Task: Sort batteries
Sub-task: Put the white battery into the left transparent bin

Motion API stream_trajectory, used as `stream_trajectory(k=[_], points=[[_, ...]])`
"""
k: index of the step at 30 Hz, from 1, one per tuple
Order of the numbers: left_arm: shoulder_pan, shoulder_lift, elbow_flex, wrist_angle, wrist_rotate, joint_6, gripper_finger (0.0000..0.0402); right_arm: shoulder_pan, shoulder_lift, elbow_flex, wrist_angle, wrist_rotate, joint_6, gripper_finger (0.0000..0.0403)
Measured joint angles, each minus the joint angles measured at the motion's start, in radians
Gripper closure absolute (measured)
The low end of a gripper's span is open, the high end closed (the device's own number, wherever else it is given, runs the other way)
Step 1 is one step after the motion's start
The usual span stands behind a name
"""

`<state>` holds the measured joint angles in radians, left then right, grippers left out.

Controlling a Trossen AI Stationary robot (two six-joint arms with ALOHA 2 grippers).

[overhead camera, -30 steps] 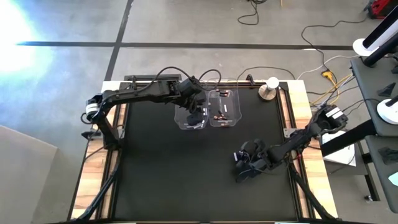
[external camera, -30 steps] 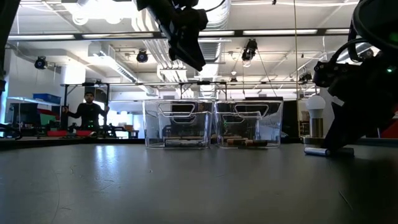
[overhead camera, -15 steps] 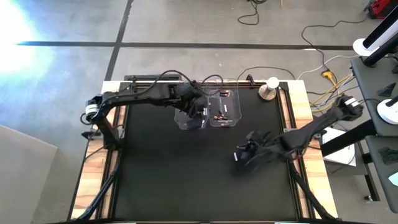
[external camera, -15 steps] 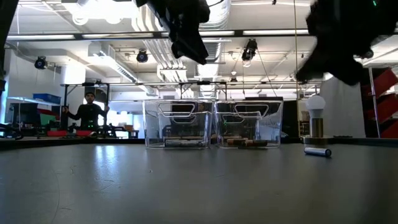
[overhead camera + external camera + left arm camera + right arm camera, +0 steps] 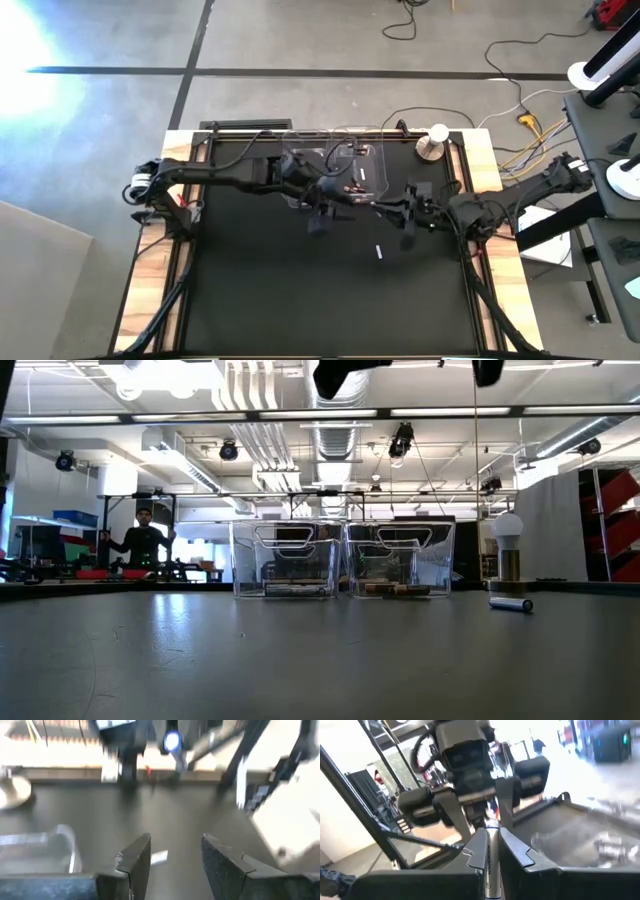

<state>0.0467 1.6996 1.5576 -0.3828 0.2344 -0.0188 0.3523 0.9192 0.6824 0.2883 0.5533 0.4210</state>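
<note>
Right end effector (image 5: 489, 851), frame centre in high view, clamps silvery battery (image 5: 491, 870) near bins (image 5: 345, 175). Left end effector (image 5: 172, 857) spread, empty. Risk: arms collide; cell misses bin. Second battery (image 5: 379, 251) on table (image 5: 250, 290).

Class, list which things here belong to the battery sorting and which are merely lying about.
Job: held battery in right end effector; loose battery on table; binned batteries; clear bins; open left end effector.
Lying about: round knob object; floor cables; person behind.
</note>
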Motion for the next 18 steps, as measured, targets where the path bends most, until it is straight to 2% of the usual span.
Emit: stream_trajectory(k=[3, 7, 9, 18], points=[[-0.002, -0.015, -0.042, 0.16, 0.011, -0.07, 0.0248, -0.003, 0.028, 0.053, 0.009, 0.0, -0.085, 0.0385], [-0.002, -0.019, -0.082, 0.387, 0.095, -0.2, 0.0248, -0.002, 0.072, 0.133, 0.009, 0.0, -0.187, 0.0385], [-0.007, -0.017, -0.1, 0.488, 0.106, -0.249, 0.0248, -0.002, 0.095, 0.175, 0.009, -0.001, -0.236, 0.0385], [-0.008, -0.014, -0.114, 0.647, 0.042, -0.326, 0.0248, -0.003, 0.164, 0.326, -0.04, -0.003, -0.386, 0.0383]])
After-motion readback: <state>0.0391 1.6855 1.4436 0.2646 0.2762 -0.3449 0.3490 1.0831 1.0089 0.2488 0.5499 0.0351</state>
